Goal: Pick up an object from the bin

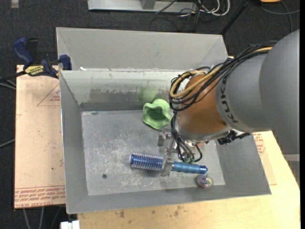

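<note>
My gripper (168, 152) hangs low over the front middle of the bin, right above the neck of a blue hairbrush. The brush lies flat: its bristled head (147, 161) points left and its smooth blue handle (191, 168) points right. The gripper's metal parts reach down to the brush where head and handle meet. A crumpled green cup-like thing (156, 113) sits behind the gripper by the bin's back wall. A small round pinkish disc (205, 181) lies near the front right, just below the handle's end.
The arm with its orange cover and cables comes in from the right and hides the bin's right middle. Bare scuffed floor spreads across the left half of the bin.
</note>
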Motion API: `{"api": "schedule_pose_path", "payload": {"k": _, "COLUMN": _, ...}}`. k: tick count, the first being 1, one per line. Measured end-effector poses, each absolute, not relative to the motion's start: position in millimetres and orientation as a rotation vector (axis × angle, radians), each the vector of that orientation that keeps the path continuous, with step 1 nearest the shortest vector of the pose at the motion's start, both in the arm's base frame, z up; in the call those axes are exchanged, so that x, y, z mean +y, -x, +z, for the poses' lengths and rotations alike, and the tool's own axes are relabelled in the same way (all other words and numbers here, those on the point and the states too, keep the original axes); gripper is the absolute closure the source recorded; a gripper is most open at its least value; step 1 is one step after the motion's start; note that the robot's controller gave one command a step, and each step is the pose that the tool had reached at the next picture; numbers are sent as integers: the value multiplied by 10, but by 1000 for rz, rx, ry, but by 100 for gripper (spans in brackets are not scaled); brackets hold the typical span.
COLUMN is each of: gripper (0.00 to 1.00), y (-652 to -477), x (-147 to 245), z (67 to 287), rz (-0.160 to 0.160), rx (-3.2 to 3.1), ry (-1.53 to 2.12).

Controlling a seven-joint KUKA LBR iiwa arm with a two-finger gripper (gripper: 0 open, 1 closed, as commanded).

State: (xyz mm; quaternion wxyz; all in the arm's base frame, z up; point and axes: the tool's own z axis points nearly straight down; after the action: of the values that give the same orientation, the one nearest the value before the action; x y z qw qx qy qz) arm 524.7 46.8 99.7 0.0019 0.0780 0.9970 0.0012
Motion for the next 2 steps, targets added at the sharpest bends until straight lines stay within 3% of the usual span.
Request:
{"api": "schedule_pose_path", "payload": {"k": 1, "gripper": 0, "y": -5341, "x": 495, "z": 690, "rz": 1, "rx": 3073, "ry": -657}}
{"api": "schedule_pose_path", "payload": {"k": 2, "gripper": 0, "y": -5342, "x": 499, "z": 688, "rz": 1, "rx": 3074, "ry": -652}}
